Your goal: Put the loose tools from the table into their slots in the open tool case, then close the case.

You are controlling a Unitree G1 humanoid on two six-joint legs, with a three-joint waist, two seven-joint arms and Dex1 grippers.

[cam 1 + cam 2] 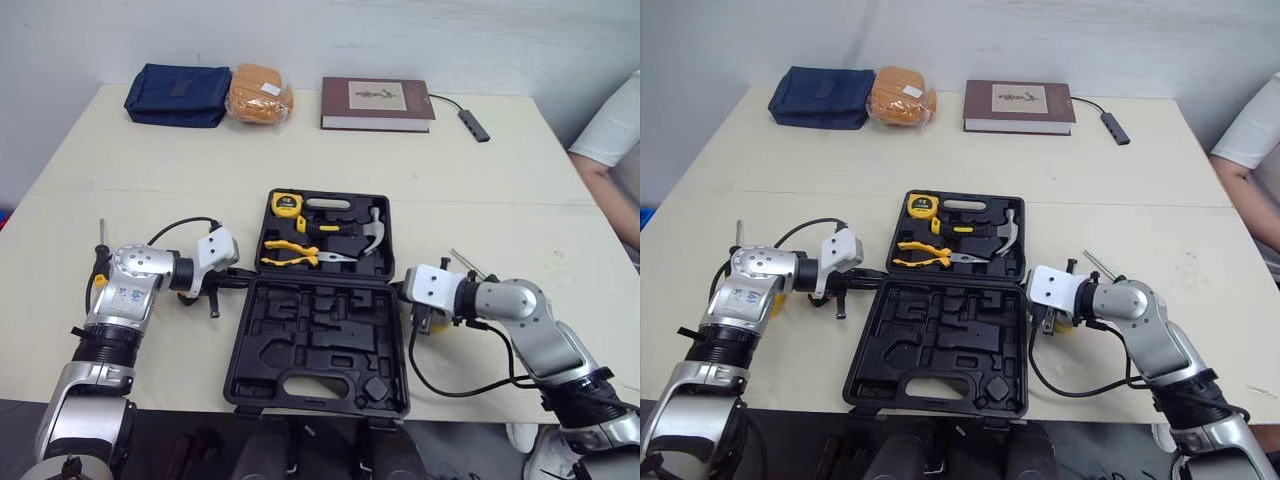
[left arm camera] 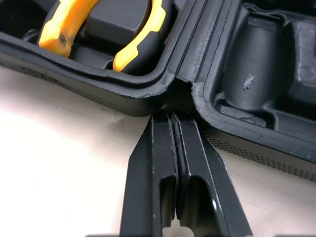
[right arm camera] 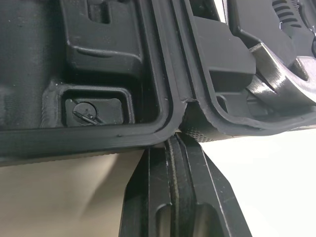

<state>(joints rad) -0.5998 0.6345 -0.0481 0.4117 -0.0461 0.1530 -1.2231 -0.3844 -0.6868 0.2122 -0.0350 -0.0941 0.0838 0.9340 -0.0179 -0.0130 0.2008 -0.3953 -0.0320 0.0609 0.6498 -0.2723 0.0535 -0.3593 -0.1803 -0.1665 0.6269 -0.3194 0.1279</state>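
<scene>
1. The case (image 1: 320, 345) lies open and flat in the middle of the table (image 1: 450, 170) – its far half holds tools, and the moulded slots of its near half are bare.
2. In the far half sit a tape measure (image 1: 287, 204), yellow-handled pliers (image 1: 290, 252) and a hammer (image 1: 372, 232).
3. Left gripper (image 2: 172, 116): fingers pressed together with nothing between them, tips against the case's left side at the hinge (image 2: 177, 81).
4. Right gripper (image 3: 175, 140): fingers likewise pressed flat together and empty, tips at the hinge on the case's right side.
5. A screwdriver (image 1: 100, 240) lies loose on the table outside the left arm; a thin metal tool (image 1: 467, 264) lies loose just behind the right arm.
6. A small yellow item (image 1: 432, 327) lies under the right gripper – what it is cannot be told.
7. Along the far edge are a blue pouch (image 1: 178, 94), an orange bundle (image 1: 259, 93) and a book (image 1: 377, 103).
</scene>
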